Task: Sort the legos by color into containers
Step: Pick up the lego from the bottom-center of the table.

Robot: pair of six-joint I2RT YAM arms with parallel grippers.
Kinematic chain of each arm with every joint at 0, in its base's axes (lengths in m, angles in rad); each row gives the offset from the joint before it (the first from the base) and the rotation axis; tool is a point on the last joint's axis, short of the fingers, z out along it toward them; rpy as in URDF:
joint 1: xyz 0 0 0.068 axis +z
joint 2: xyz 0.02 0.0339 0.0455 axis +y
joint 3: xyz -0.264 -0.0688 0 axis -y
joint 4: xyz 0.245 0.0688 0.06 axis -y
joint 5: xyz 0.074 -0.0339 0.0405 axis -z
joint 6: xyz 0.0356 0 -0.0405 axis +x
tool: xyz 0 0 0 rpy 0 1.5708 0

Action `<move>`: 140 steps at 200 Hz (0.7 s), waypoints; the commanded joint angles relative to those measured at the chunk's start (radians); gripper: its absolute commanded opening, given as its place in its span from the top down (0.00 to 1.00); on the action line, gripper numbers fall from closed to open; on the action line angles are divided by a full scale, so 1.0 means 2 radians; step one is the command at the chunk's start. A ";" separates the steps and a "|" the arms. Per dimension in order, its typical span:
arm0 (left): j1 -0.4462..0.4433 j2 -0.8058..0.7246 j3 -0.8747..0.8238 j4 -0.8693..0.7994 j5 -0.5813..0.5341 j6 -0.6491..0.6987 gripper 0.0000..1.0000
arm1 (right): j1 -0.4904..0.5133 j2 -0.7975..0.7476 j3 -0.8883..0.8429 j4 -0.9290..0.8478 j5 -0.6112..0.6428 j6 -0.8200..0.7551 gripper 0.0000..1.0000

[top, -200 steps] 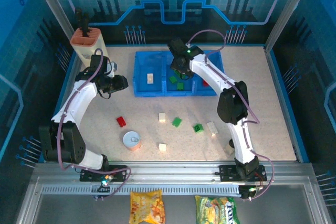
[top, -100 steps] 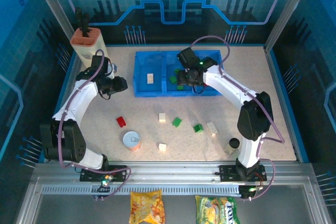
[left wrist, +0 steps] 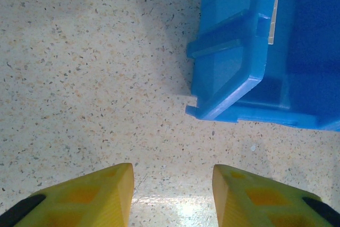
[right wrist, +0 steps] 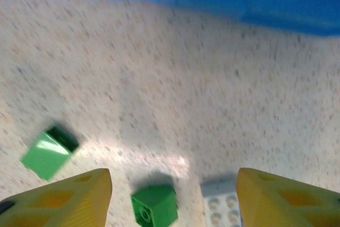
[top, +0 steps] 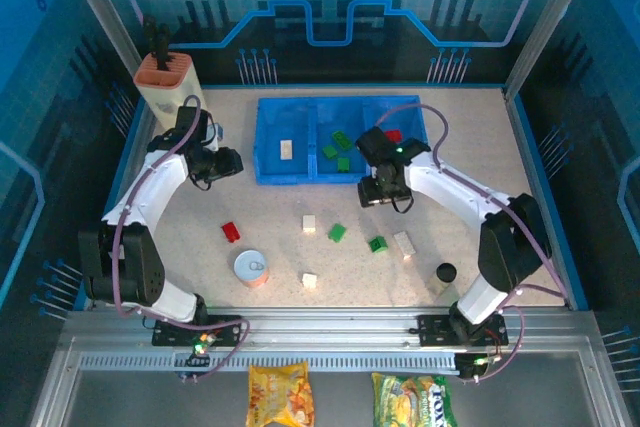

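The blue three-part tray (top: pixel 300 179) holds a white lego (top: pixel 287 149) on the left, green legos (top: pixel 343 162) in the middle and a red one (top: pixel 392 135) on the right. Loose on the table lie a red lego (top: pixel 231 232), white legos (top: pixel 309 223) (top: pixel 403 242) (top: pixel 309 280) and green legos (top: pixel 337 232) (top: pixel 377 243). My right gripper (top: pixel 378 195) hangs open just in front of the tray; below its jaws (right wrist: pixel 173 179) are a green brick (right wrist: pixel 155 206) and a white brick (right wrist: pixel 223 210). My left gripper (top: pixel 232 160) is open (left wrist: pixel 172 184) over bare table beside the tray's corner (left wrist: pixel 234 73).
A silver can (top: pixel 252 268) stands near the front left and a black cap (top: pixel 445 272) near the front right. A cream holder with an orange top (top: pixel 165 82) sits at the back left corner. Another green brick (right wrist: pixel 49 152) lies left of the right jaws.
My right arm has swung back from above the tray's middle compartment to the table in front of the tray, gripper empty. The left arm has hardly moved.
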 commanded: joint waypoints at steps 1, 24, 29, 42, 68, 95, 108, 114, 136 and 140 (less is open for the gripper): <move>0.006 0.003 0.004 -0.008 0.000 0.012 0.56 | -0.007 -0.030 -0.040 -0.014 -0.009 -0.008 0.36; 0.005 0.002 0.003 -0.008 0.000 0.013 0.56 | -0.023 -0.049 -0.084 -0.005 -0.017 -0.004 0.39; 0.005 0.002 0.003 -0.008 0.000 0.012 0.56 | -0.027 -0.052 -0.093 -0.001 -0.021 -0.002 0.39; 0.005 0.002 0.003 -0.007 -0.001 0.013 0.56 | -0.038 -0.059 -0.116 0.010 -0.031 -0.002 0.40; 0.005 0.000 0.002 -0.007 -0.002 0.014 0.56 | -0.056 -0.057 -0.147 0.027 -0.050 -0.004 0.42; 0.006 0.002 0.003 -0.007 -0.003 0.013 0.56 | -0.058 -0.042 -0.157 0.033 -0.056 -0.009 0.44; 0.005 0.002 0.003 -0.007 -0.003 0.014 0.56 | -0.058 -0.036 -0.160 0.036 -0.056 -0.010 0.45; 0.006 0.001 0.003 -0.007 -0.003 0.013 0.56 | -0.059 -0.034 -0.161 0.039 -0.056 -0.011 0.45; 0.006 0.001 0.003 -0.007 -0.003 0.013 0.56 | -0.059 -0.020 -0.162 0.040 -0.057 -0.015 0.47; 0.006 0.001 0.003 -0.007 -0.003 0.014 0.56 | -0.059 -0.018 -0.163 0.041 -0.058 -0.016 0.47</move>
